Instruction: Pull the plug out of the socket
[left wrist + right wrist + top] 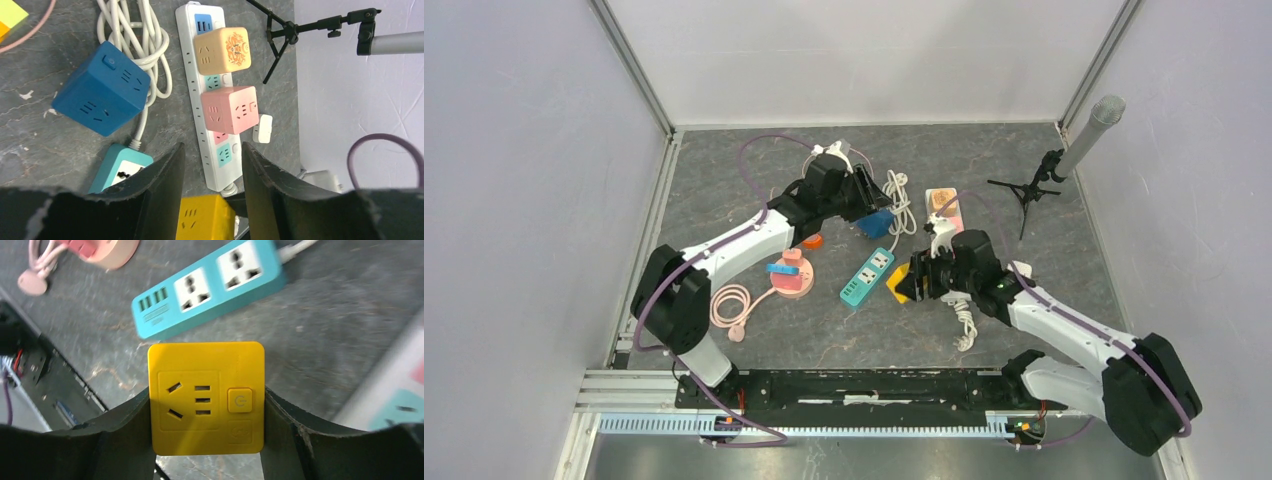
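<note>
My right gripper (912,284) is shut on a yellow cube socket (206,397) and holds it just above the table; the cube also shows in the top view (898,285) and the left wrist view (205,217). A white power strip (192,80) lies at the back right, with an orange cube (222,50) and a pink cube (230,109) plugged into it. My left gripper (212,150) is open and empty, hovering by a blue cube socket (102,95). In the top view it (874,198) is left of the strip (947,212).
A teal power strip (867,276) lies mid-table, just left of the yellow cube. A white cord (135,35) is coiled behind the blue cube. A pink round socket (791,275) with its cord lies at the left. A microphone stand (1034,185) stands at the back right.
</note>
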Motion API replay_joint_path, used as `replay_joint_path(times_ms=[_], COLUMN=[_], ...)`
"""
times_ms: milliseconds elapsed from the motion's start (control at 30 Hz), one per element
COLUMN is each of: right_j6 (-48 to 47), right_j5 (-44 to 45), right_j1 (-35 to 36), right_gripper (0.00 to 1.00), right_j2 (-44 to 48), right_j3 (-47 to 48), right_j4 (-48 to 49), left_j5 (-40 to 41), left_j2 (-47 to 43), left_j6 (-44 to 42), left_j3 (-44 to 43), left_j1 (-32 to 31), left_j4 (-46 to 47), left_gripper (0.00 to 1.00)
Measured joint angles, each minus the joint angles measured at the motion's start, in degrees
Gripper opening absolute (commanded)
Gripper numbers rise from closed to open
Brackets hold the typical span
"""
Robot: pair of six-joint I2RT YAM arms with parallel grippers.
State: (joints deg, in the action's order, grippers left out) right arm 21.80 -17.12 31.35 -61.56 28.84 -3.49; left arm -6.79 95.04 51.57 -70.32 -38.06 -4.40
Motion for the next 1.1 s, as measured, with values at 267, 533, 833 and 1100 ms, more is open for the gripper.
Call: replay_joint_path(times_ms=[267, 533, 833, 1100], right_j6=[0.6, 0.0, -3.4, -5.7], right_j5=[-4.9, -1.9, 7.5, 19.2], right_j1=[5.4, 5.7, 5.7, 5.7], right_gripper=[0.31, 0.77, 0.93, 0.95], right_j2=[-4.9, -7.5, -4.8, -1.7], right_j3=[-2.3, -2.0, 1.3, 6.5], right_j4=[3.1, 1.8, -2.0, -6.5], left_j5=[1.8, 1.8, 1.7, 0.9], left_j2=[-2.2, -2.2, -2.2, -2.2], left_j6=[-1.6, -1.5, -1.5, -1.5], left_j3=[1.5, 2.0, 2.4, 2.4], left_j1=[0.1, 0.4, 0.4, 0.4], left_j4=[-1.8, -2.8, -2.8, -2.7], left_gripper=[0.55, 0.61, 0.66, 0.67])
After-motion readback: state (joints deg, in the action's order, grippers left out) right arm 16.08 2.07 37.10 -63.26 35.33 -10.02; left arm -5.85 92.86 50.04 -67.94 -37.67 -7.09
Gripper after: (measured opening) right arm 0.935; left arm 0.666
